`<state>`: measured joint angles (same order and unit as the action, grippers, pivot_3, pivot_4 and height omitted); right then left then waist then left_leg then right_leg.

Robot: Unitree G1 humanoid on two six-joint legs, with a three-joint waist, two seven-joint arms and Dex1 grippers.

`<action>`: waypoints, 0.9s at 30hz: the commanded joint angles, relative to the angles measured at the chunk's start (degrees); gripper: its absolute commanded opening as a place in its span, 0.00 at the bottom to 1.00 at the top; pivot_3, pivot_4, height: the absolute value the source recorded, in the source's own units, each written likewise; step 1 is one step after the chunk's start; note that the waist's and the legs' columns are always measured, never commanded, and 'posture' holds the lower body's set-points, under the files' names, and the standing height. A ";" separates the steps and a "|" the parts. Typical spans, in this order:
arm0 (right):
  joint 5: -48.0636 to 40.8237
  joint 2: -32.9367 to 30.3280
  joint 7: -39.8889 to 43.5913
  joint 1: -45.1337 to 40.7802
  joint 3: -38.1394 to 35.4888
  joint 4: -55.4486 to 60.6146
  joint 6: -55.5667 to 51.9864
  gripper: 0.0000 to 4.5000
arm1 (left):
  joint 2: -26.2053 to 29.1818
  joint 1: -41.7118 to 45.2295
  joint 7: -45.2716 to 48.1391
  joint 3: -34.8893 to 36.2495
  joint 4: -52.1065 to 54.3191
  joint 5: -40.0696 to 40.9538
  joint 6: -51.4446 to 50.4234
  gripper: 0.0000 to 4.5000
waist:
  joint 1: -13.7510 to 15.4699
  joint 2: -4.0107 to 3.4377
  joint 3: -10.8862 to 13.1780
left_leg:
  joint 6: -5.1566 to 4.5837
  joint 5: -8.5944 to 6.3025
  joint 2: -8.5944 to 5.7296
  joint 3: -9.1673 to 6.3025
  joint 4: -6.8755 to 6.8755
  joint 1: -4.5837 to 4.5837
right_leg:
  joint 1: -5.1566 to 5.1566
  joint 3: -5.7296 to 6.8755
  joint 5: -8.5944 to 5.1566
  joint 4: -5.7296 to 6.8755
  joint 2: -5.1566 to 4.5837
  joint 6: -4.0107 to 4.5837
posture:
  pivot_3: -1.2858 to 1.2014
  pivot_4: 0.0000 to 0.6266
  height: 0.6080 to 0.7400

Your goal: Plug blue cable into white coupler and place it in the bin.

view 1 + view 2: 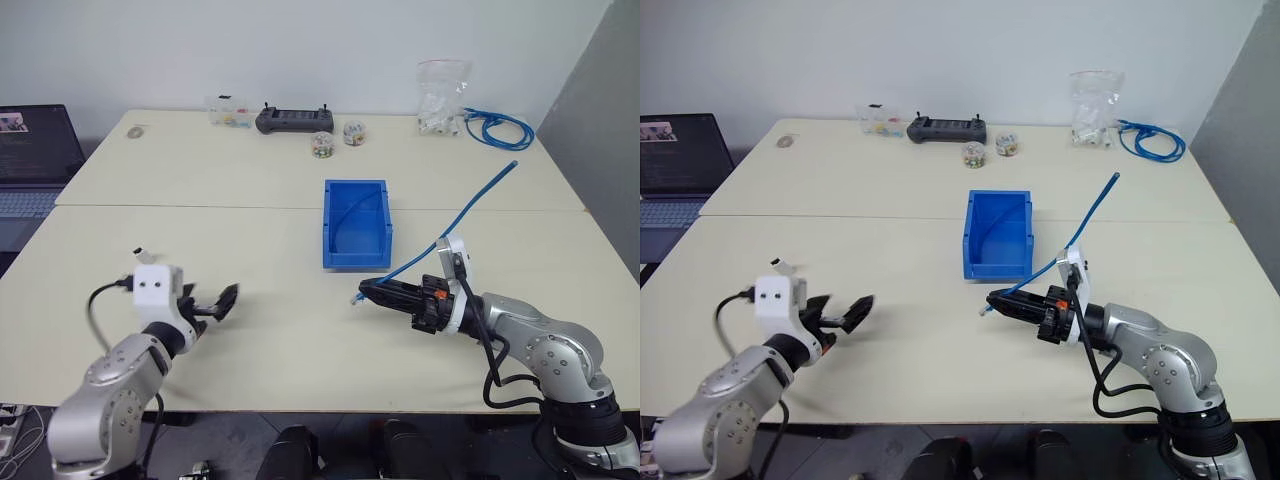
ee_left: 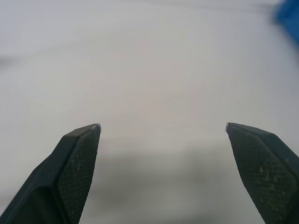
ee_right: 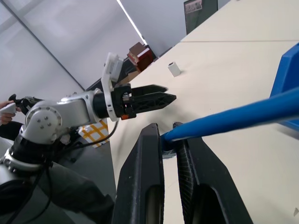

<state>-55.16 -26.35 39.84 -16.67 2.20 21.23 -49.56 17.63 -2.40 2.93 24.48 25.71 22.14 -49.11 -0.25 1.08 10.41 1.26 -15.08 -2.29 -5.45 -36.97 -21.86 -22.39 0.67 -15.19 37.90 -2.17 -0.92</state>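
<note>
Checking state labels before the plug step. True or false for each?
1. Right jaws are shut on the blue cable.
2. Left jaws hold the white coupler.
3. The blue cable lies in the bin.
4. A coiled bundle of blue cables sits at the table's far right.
1. True: the right gripper clamps the blue cable.
2. False: the left gripper has open, empty jaws; the white coupler lies on the table.
3. False: the cable is held beside the bin, its free end in the air.
4. True: the coiled bundle is there.

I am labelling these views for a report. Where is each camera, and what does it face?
Head stereo pair: looks down over the table, bin, both arms.
Left wrist: faces bare tabletop between its open left claw.
Right wrist: along the right claw, shut on the blue cable, toward the left claw.
Shared: cable, bin.
</note>
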 commanded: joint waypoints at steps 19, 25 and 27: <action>0.81 1.27 1.44 -2.39 0.81 1.00 0.25 0.02 | 5.46 29.66 -11.27 4.42 -35.81 -8.75 7.35 1.00 | 0.14 0.22 -0.01 | 0.07 0.02 -0.03 -0.04 -0.01 -0.01 | -0.01 0.09 0.08 0.07 0.01 0.11 | 0.52 0.24 1.00; 0.88 1.41 1.21 -2.13 0.66 1.36 0.17 0.02 | 8.68 34.38 -10.45 3.55 -45.07 -9.65 11.53 1.00 | 0.11 0.24 0.00 | 0.17 0.07 -0.04 -0.02 -0.02 -0.02 | -0.03 0.07 0.10 0.07 0.00 0.12 | 0.52 0.24 1.00; 0.91 1.43 1.21 -2.09 0.71 1.44 0.15 0.02 | 9.45 35.99 -10.39 3.03 -48.25 -10.02 13.16 1.00 | 0.12 0.24 0.00 | 0.17 0.07 -0.04 -0.04 -0.01 -0.02 | -0.04 0.08 0.10 0.08 -0.01 0.13 | 0.52 0.24 1.00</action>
<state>-53.85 -25.01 40.96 -18.51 3.52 20.53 -49.67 25.69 31.83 -7.79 27.77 -21.36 13.11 -38.24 -0.13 1.32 10.40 1.43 -15.01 -2.33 -5.49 -36.98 -21.88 -22.43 0.75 -15.09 37.98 -2.18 -0.80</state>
